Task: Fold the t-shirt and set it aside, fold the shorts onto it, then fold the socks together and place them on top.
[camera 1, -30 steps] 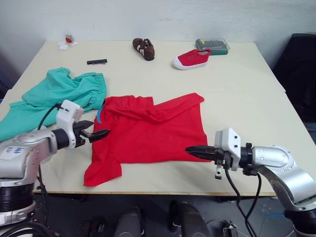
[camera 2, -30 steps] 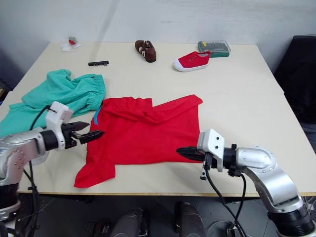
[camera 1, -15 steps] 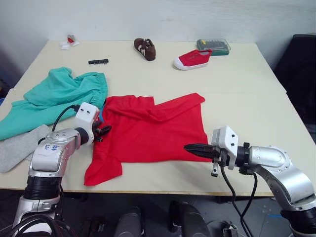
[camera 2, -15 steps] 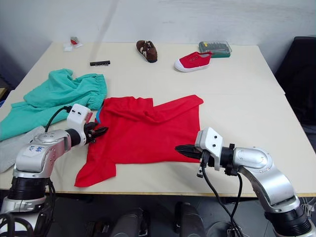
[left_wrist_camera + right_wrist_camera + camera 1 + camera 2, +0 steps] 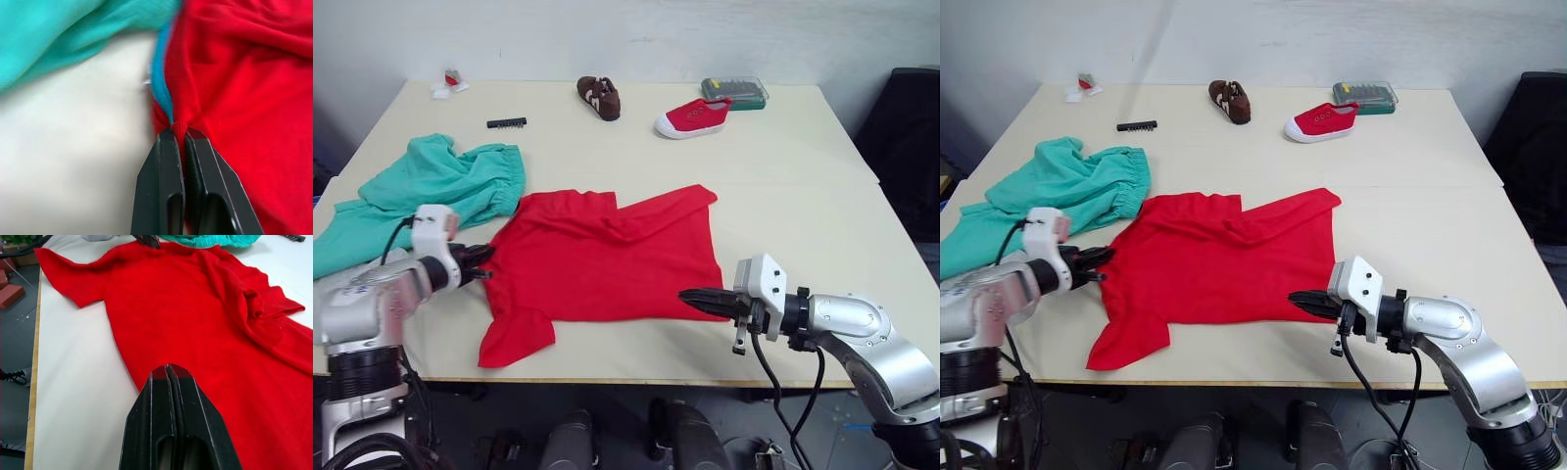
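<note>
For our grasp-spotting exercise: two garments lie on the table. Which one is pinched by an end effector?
The red t-shirt: the left end effector pinches its edge. The teal shorts lie beside it, ungripped.

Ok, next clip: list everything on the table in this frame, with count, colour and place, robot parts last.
t-shirt: 1, bright red, spread near the front edge, middle of the table.
shorts: 1, teal, bunched at the table's left, touching the t-shirt's left edge.
brown shoe: 1, brown with white, far side, centre.
red shoe: 1, red with white sole, far side, right of the brown shoe.
clear case: 1, green-tinted, behind the red shoe.
black strip: 1, far left.
small items: red and white, far left corner.
left gripper: shut on the t-shirt's left edge.
right gripper: shut, at the t-shirt's front right hem.
</note>
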Robot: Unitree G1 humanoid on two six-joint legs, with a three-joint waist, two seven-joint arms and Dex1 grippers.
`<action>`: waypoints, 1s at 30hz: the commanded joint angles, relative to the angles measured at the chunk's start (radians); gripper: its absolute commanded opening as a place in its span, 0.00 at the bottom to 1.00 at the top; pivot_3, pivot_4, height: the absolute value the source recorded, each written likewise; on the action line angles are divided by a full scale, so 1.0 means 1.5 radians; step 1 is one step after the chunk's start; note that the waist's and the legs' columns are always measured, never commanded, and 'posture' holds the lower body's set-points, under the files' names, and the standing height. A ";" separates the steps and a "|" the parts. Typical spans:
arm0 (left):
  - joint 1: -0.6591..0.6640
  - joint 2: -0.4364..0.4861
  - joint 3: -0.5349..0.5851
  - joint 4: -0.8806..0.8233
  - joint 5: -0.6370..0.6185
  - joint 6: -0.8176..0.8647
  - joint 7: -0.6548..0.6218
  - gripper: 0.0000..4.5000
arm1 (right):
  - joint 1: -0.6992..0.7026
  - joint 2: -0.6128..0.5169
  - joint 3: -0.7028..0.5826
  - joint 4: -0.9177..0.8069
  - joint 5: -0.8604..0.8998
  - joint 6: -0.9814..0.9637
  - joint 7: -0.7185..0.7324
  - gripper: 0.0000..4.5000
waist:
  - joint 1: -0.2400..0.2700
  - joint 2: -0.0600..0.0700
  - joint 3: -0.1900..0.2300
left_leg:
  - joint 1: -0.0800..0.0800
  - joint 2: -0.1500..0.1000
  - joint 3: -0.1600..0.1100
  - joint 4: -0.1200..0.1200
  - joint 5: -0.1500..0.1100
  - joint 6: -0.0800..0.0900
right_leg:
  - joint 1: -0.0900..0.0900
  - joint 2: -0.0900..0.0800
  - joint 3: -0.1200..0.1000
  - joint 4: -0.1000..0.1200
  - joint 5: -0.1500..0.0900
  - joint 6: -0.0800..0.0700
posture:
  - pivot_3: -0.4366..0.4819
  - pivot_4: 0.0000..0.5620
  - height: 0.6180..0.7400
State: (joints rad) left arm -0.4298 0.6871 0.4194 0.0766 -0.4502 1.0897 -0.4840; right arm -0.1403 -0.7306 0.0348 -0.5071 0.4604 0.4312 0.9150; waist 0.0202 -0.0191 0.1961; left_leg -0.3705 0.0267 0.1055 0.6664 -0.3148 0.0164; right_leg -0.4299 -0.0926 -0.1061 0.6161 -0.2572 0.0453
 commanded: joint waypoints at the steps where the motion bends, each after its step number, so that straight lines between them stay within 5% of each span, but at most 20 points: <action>1: -0.017 0.017 0.032 0.020 -0.059 0.047 -0.047 0.01 | -0.004 -0.002 -0.004 -0.009 -0.001 -0.018 0.009 0.00 | 0.001 0.000 0.000 | 0.000 0.000 0.000 0.000 0.000 0.000 | 0.000 0.000 0.000 0.000 0.000 0.000 | 0.48 0.27 1.00; 8: -0.015 0.020 0.030 0.063 -0.077 0.043 -0.079 0.01 | -0.010 -0.003 0.000 -0.002 -0.007 -0.020 0.019 0.00 | 0.002 -0.001 -0.001 | 0.000 0.000 0.000 0.000 0.000 0.000 | 0.000 0.000 0.000 0.000 0.000 0.000 | 0.48 0.27 1.00; 15: 0.001 0.070 0.027 0.085 -0.072 -0.007 -0.137 0.45 | -0.012 -0.003 0.003 0.000 -0.013 -0.019 0.026 0.00 | -0.001 -0.001 -0.001 | 0.000 0.000 0.000 0.000 0.000 -0.001 | -0.001 0.000 0.000 0.000 0.000 0.000 | 0.48 0.27 1.00; 21: 0.009 0.190 0.018 0.108 -0.036 -0.164 -0.239 0.88 | -0.006 -0.012 -0.003 0.014 -0.017 -0.027 0.042 0.00 | -0.004 -0.002 0.000 | -0.001 0.000 0.000 0.000 -0.001 -0.001 | -0.002 0.000 0.000 0.000 0.000 -0.001 | 0.48 0.27 1.00; 30: 0.193 0.280 -0.089 -0.225 -0.029 -0.375 -0.516 0.88 | 0.001 -0.029 -0.005 0.029 -0.026 -0.047 0.080 0.00 | -0.005 -0.002 0.000 | -0.003 0.000 0.000 -0.002 -0.005 -0.004 | -0.003 -0.002 0.000 -0.004 -0.001 -0.001 | 0.48 0.27 1.00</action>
State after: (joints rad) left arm -0.1455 1.0786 0.2879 -0.2107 -0.5093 0.5842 -1.1988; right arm -0.1379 -0.7620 0.0393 -0.4579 0.4171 0.3828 1.0212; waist 0.0130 -0.0214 0.1964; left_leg -0.3746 0.0271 0.1059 0.6640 -0.3216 0.0107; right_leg -0.4348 -0.0948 -0.1057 0.6105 -0.2587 0.0425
